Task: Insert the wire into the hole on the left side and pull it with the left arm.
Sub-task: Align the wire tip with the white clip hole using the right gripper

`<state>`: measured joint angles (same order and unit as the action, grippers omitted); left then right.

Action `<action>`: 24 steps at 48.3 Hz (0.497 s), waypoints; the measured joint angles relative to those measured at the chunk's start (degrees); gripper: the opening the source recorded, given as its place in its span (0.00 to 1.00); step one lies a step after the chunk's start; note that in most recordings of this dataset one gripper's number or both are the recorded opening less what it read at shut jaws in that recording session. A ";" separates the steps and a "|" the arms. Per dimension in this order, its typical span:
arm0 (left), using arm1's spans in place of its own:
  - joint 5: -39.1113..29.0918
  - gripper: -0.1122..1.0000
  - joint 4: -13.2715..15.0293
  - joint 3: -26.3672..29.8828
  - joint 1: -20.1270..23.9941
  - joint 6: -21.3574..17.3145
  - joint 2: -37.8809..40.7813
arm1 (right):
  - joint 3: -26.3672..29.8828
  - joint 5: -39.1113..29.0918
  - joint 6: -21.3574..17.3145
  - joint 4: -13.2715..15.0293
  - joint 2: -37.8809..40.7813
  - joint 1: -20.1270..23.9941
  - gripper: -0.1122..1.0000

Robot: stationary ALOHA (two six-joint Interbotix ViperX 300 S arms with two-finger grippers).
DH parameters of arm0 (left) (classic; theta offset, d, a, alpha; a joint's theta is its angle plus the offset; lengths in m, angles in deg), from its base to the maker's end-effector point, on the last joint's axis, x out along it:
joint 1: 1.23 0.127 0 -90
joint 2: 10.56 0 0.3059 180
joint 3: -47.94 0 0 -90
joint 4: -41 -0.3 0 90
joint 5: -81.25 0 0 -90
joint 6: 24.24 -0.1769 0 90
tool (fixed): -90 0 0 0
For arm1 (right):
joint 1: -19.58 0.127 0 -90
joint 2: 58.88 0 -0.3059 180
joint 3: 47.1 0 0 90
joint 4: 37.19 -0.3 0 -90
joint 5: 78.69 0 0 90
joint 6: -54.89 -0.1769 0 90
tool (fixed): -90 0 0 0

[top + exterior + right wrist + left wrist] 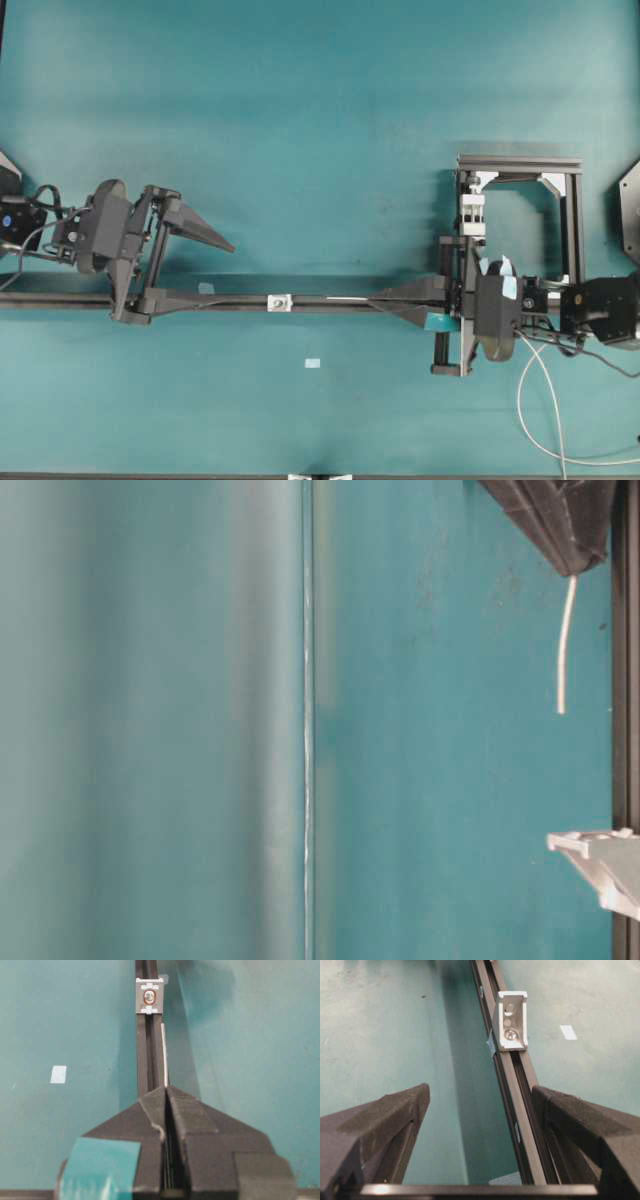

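Note:
The wire point(345, 299) is thin and pale. My right gripper point(374, 300) is shut on it, and its stiff tip point(163, 1052) sticks out along the black rail toward the small white-silver block point(280, 302). The tip stops short of the block point(149, 997) and its dark round hole point(149, 996). In the table-level view the wire point(565, 645) juts free from the right gripper's tip point(571, 565), apart from the block point(600, 865). My left gripper point(215, 275) is open on the block's left side. Its fingers point(395, 1120) straddle the rail, with the block point(511, 1020) ahead and nothing between them.
A long black rail point(330, 301) runs across the table under both grippers. A black frame point(572, 220) stands at the back right. The wire's slack loops over the mat at the lower right point(530, 410). A small pale tape rectangle point(313, 363) lies in front of the rail.

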<state>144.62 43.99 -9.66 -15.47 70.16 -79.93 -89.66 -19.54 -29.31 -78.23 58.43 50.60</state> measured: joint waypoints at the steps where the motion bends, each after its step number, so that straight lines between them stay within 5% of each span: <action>1: -0.09 0.69 0.00 0.00 0.00 0.00 0.00 | 0.00 0.09 0.00 0.09 0.00 -0.18 0.14; 24: -0.09 0.69 0.09 0.35 0.09 -0.09 0.00 | 0.26 1.32 -0.09 0.35 1.93 -0.18 0.14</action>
<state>144.53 44.08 -9.30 -15.38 70.07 -79.93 -89.39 -18.22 -29.40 -77.88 60.36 50.43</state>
